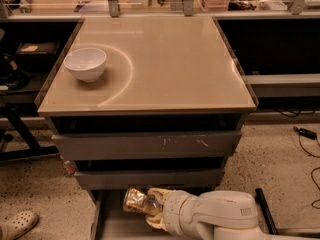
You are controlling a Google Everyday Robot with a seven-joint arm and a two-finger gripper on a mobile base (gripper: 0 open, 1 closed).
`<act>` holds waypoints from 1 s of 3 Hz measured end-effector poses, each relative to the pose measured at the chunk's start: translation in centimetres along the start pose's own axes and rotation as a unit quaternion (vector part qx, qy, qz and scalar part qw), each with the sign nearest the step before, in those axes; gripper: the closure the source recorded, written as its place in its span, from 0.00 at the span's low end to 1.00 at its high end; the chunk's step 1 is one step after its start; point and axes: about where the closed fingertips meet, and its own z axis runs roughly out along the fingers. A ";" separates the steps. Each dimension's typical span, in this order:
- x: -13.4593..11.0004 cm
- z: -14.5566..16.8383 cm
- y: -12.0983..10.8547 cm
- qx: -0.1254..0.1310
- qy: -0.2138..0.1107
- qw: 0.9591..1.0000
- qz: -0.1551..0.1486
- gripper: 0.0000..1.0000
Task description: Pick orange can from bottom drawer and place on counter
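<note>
The orange can (135, 200) is shiny orange-gold with dark patches and lies sideways over the open bottom drawer (107, 224), just below the front of the middle drawer. My gripper (150, 207) reaches in from the lower right, and its pale fingers (157, 194) are closed around the can's right end, holding it above the drawer floor. The counter (175, 64) is the glossy beige top above, with a pale arc mark. My white arm (220, 216) fills the lower right.
A white bowl (85, 64) stands on the counter's left side. Two wider grey drawers (147, 144) sit above the bottom one. A dark shelf unit stands at left, a shoe (17, 225) lies on the speckled floor, and cables (305, 133) lie at right.
</note>
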 end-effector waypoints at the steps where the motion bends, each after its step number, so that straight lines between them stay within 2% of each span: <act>1: 0.0 0.0 0.0 0.000 0.000 1.000 0.000 1.00; 2: -1.2 -1.9 -1.6 0.025 0.006 1.000 -0.014 1.00; 3: -3.5 -5.3 -4.4 0.068 0.019 0.997 -0.039 1.00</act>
